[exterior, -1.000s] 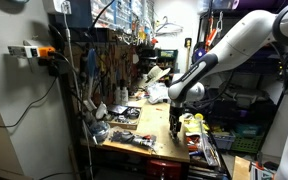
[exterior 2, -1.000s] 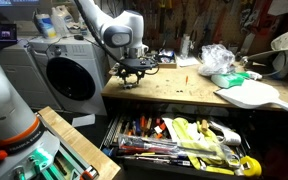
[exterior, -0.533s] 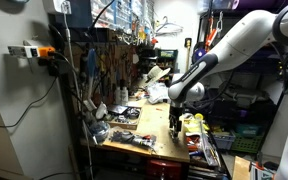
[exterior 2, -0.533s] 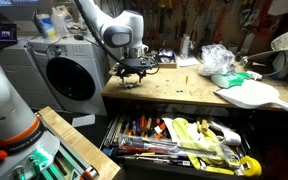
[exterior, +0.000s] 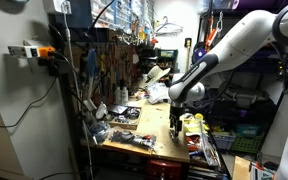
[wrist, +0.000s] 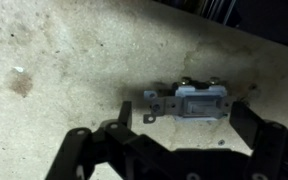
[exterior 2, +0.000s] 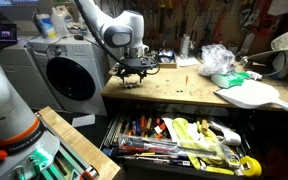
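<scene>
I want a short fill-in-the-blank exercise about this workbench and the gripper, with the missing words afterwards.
In the wrist view, the gray device below the gripper is a light ____.
The gripper's jaws stand ____, one on each side of it.
Under the workbench, the tool drawer is pulled ____.
Missing words: switch; open; out.

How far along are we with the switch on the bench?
Done: the pincer is down low over the bench, with the switch lying flat in line with its open jaws in the wrist view. In hand: nothing yet; the jaws stand apart and the switch rests on the bench. Left, probably: closing on the switch and lifting it.
</scene>
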Robot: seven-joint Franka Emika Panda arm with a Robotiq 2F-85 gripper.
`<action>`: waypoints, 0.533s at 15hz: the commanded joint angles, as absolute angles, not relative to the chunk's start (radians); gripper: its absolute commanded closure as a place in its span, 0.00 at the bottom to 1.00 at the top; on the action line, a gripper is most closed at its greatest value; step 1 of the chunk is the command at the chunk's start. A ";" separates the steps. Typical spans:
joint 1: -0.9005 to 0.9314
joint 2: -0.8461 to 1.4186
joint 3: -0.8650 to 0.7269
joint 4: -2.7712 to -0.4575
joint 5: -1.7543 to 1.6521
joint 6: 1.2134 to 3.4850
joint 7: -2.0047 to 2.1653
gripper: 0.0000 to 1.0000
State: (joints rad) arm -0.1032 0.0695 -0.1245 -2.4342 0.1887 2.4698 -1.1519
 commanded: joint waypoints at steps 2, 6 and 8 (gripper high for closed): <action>-0.125 0.075 -0.116 -2.417 0.182 2.424 -1.153 0.00; -0.133 0.081 -0.116 -2.400 0.213 2.390 -1.182 0.00; -0.136 0.085 -0.117 -2.389 0.215 2.381 -1.184 0.01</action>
State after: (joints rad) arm -0.1159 0.0704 -0.1244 -2.4150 0.1974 2.4196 -1.1577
